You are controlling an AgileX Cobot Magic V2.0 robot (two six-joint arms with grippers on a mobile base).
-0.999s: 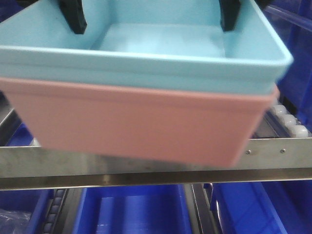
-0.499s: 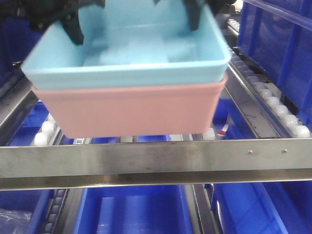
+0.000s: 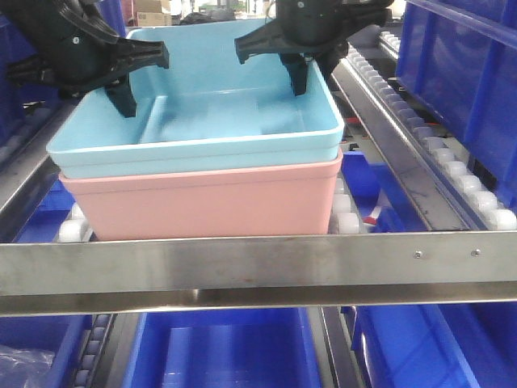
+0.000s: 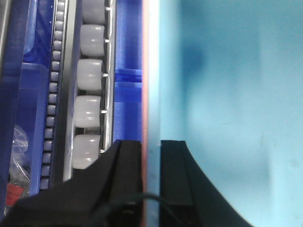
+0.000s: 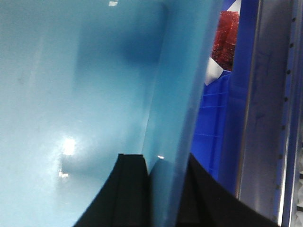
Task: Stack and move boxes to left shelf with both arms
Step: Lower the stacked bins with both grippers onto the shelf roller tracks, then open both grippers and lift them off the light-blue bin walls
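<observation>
Front-facing view: behind the front rail [image 3: 258, 271], the light blue box [image 3: 198, 133] sits nested in the pink box [image 3: 202, 202] on the left shelf's rollers [image 3: 477, 198]. Left claw [image 4: 150, 153] and right claw [image 5: 163, 165] each grasp a side wall. Stacking looks done; release remains.

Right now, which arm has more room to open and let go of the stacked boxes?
Left, slightly. The left gripper clamps the light blue box by its wall with open space beside it; the right gripper works closer to the steel rail.
</observation>
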